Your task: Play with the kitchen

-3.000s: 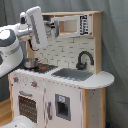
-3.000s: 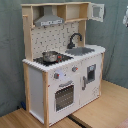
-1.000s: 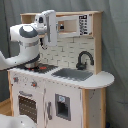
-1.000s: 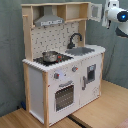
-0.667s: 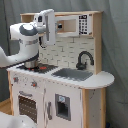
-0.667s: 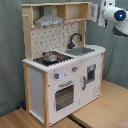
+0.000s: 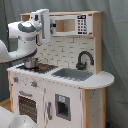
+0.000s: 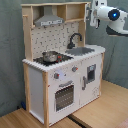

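At the second exterior view's left, the large white and light-wood toy kitchen (image 8: 62, 65) stands on a light wooden floor (image 8: 100, 112), its grey hood (image 8: 49, 21) over a black stovetop (image 8: 52, 59) that carries a small metal pot (image 8: 50, 56). Further right along the tabletop sit the black curved faucet (image 8: 74, 39) and the grey sink (image 8: 82, 50); below, the oven door (image 8: 64, 95) is shut and the knobs (image 8: 65, 73) look untouched. At the second exterior view's right, the white robot arm's tool (image 8: 91, 14) hangs level with the upper shelf, just beside the kitchen's side panel; whether it touches cannot be told, nor whether it is open or closed. By this evidence, the upper microwave door has been swung nearly shut: judged progress is well along, with pot, knobs, oven door and faucet left alone.
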`<state>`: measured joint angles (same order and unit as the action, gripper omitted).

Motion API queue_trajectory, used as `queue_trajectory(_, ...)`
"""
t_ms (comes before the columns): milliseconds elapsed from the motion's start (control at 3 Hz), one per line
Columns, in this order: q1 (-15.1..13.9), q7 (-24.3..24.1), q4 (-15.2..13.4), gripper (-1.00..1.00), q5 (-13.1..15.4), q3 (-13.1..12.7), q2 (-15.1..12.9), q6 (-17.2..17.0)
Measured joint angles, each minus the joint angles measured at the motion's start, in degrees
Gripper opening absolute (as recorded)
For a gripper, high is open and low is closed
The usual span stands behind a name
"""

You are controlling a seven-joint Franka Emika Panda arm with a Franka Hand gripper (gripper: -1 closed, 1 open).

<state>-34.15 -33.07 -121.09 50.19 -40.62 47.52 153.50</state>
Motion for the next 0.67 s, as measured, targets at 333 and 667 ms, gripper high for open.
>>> queue_trajectory(333,-1.74,0.01,4.04,-1.0,0.03,-2.64,-2.86,0.0)
queue_trajectory(667,-5.25,0.01,6.58,-1.0,0.04,-6.42,-5.38,0.01)
